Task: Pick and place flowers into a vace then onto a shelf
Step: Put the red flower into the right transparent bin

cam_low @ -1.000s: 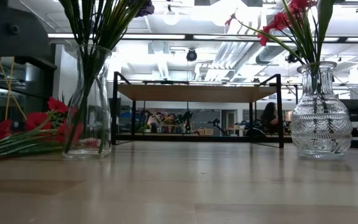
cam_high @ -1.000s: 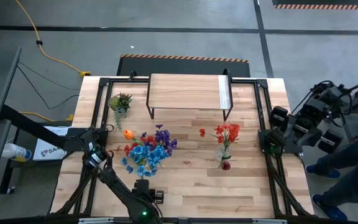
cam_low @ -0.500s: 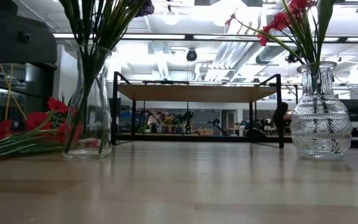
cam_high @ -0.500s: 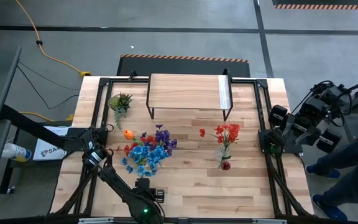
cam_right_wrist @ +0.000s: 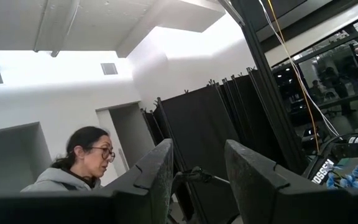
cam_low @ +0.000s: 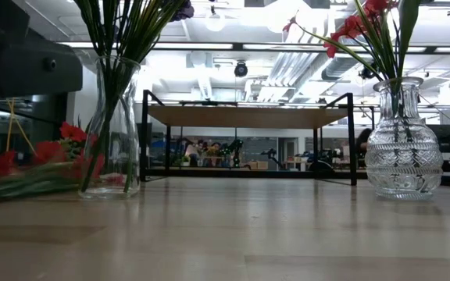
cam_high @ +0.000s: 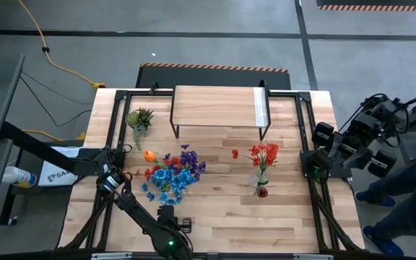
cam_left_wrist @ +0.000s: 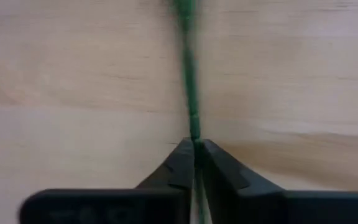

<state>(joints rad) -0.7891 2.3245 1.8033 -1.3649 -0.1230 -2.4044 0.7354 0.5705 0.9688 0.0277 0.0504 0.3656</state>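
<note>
My left gripper (cam_left_wrist: pixel 195 152) is shut on a green stem (cam_left_wrist: pixel 187 68) of a red-bloomed spray (cam_low: pixel 30 168), left of the tall clear vase (cam_low: pixel 112 133). That vase (cam_high: pixel 172 177) holds blue, purple and orange flowers. The low view shows the left arm as a dark block (cam_low: pixel 22 70). A round cut-glass vase (cam_low: pixel 403 140) with red flowers (cam_high: pixel 263 155) stands to the right. The shelf (cam_high: pixel 219 107) stands on its black legs near the table's far edge. My right gripper (cam_right_wrist: pixel 197 180) is open, parked beyond the table's right edge. My left gripper pinches the thin green stem (cam_left_wrist: pixel 194 134) between its two fingers (cam_left_wrist: pixel 178 165), and the stem runs on away from them over the tabletop. The spray lies low and nearly level, its red blooms (cam_low: pixel 73 136) beside the tall vase. I cannot tell whether it rests on the table.
A small spiky green plant (cam_high: pixel 139 119) stands near the shelf's left leg. An orange bloom (cam_high: pixel 149 154) stands out from the tall vase's bunch, a red bloom (cam_high: pixel 235 153) reaches out on a long stem from the round vase, and a small red bloom is held up by the round vase. A person (cam_right_wrist: pixel 73 162) shows beyond the right arm.
In the low view the left arm's dark block has moved toward the table's right and come lower. The red spray on the table has stirred, and its blooms now look blurred and slightly shifted. The right arm has kept still.
</note>
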